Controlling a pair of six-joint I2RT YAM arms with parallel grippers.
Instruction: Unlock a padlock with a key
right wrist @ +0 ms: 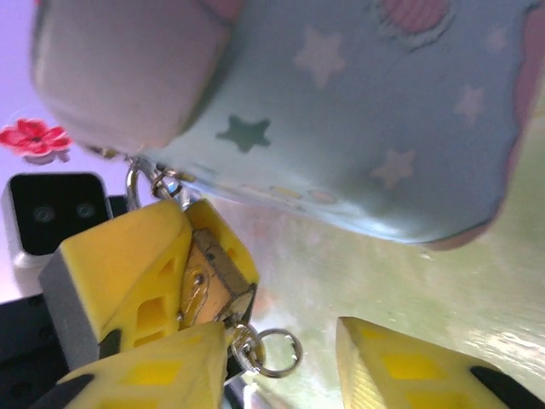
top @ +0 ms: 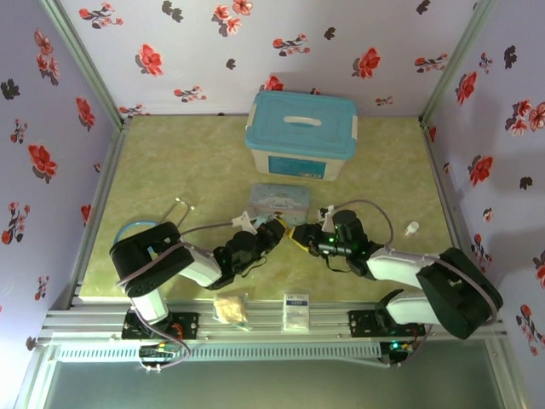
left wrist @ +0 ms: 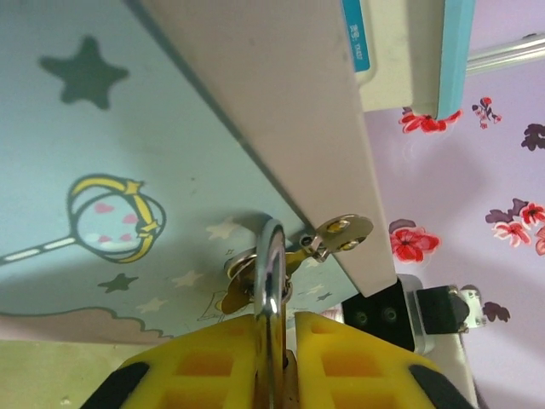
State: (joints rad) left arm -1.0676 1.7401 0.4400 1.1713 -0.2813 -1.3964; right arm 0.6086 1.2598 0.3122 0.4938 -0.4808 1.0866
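Brass-yellow padlock (right wrist: 215, 281), tiny and square-bodied, clamped between the yellow fingers of the left gripper (left wrist: 274, 371), just beside the near edge of the pale blue cartoon tin (right wrist: 358, 128) with its printed stars. From the left wrist we see only its bright metal shackle (left wrist: 271, 273), rising edge-on out of the closed jaws; the body is hidden between the pads. Beside the shackle sit a blurred brass piece (left wrist: 236, 290) and a flat metal tab with a hole (left wrist: 342, 228). From the right wrist, a small silver ring (right wrist: 274, 351) hangs at the padlock's lower corner. Which of these pieces belongs to the key we cannot tell. The right gripper (right wrist: 285, 379) holds its jaws wide apart with the ring between them; one finger overlaps the padlock's underside, so contact there is unclear. From above, the two gripper heads meet just in front of the tin, too small for us to make out what lies between them. Behind the tin stands a white storage box with a teal lid (top: 301, 135); at the front lie a beige packet (top: 230, 308) and a white rectangular card (top: 296, 311).
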